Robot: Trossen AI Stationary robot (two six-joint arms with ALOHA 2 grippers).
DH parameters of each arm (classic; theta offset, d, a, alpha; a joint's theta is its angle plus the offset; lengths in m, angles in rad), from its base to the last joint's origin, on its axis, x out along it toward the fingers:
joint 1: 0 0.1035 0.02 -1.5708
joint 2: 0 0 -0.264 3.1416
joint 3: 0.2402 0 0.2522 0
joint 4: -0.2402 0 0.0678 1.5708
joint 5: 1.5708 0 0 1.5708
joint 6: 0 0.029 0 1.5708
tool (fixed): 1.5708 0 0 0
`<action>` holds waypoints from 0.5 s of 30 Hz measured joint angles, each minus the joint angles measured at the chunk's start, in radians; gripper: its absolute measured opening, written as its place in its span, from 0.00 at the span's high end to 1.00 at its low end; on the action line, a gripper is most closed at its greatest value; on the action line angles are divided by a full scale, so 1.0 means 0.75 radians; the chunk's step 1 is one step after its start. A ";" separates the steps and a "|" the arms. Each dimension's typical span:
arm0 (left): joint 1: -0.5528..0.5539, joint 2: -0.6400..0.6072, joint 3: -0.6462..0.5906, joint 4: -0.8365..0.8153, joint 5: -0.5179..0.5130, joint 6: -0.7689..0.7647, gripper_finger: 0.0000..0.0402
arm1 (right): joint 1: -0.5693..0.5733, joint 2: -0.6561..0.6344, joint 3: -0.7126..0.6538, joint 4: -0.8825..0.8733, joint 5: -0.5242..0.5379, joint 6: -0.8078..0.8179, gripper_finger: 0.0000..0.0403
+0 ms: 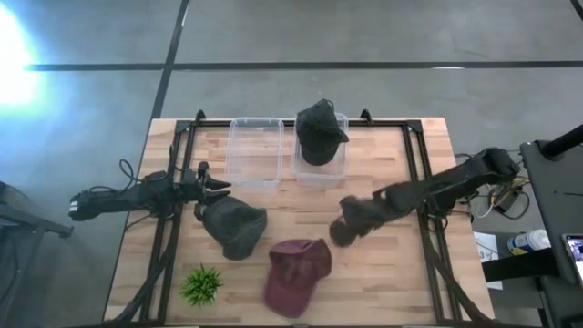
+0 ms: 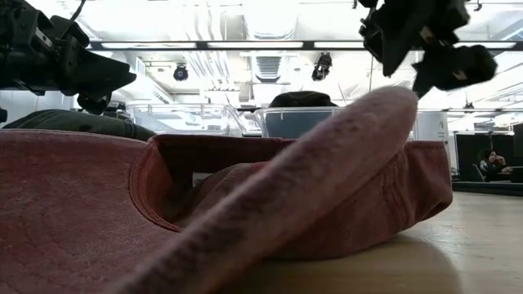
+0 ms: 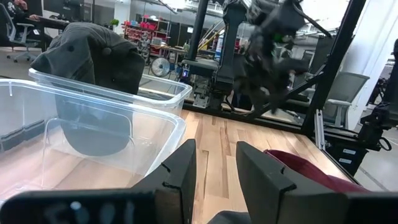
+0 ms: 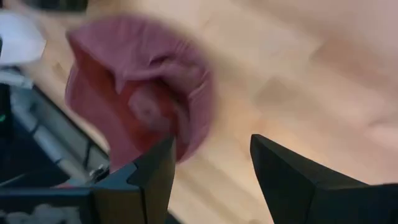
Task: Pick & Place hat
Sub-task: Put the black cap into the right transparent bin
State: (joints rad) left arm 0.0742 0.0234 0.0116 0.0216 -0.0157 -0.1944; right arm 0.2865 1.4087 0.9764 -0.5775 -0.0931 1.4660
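A maroon cap (image 1: 296,273) lies on the table's near middle with its hollow side up, and it fills the low view (image 2: 245,212). A dark grey cap (image 1: 235,225) rests on the wood to its left. Another dark cap (image 1: 320,132) sits in the right one of two clear bins. My right gripper (image 1: 351,223) hangs open in the air just far-right of the maroon cap (image 4: 140,99) and touches nothing (image 4: 211,162). My left gripper (image 1: 217,188) is open (image 3: 214,168), level, just beyond the grey cap's far-left edge.
An empty clear bin (image 1: 255,150) stands left of the filled bin (image 1: 337,169) at the table's far edge. A small green plant (image 1: 200,284) stands near the near-left corner. Black frame rails (image 1: 421,182) run along both sides. Bare wood shows on the right (image 1: 392,273).
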 joint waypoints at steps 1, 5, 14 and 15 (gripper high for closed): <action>0.001 0.000 0.000 0.000 0.000 0.000 0.73 | 0.016 0.036 -0.008 0.054 -0.021 0.032 0.49; 0.000 0.000 0.000 0.000 0.000 0.000 0.73 | 0.073 0.186 -0.012 0.200 -0.087 0.115 0.49; 0.000 0.000 0.000 0.000 0.000 0.000 0.73 | 0.131 0.394 0.103 0.196 -0.120 0.139 0.50; 0.000 0.000 0.000 0.000 0.000 0.000 0.73 | 0.130 0.398 0.114 0.197 -0.117 0.137 0.50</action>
State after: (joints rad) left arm 0.0742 0.0231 0.0113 0.0216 -0.0158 -0.1944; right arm 0.3841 1.7069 1.0619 -0.4295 -0.1810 1.5686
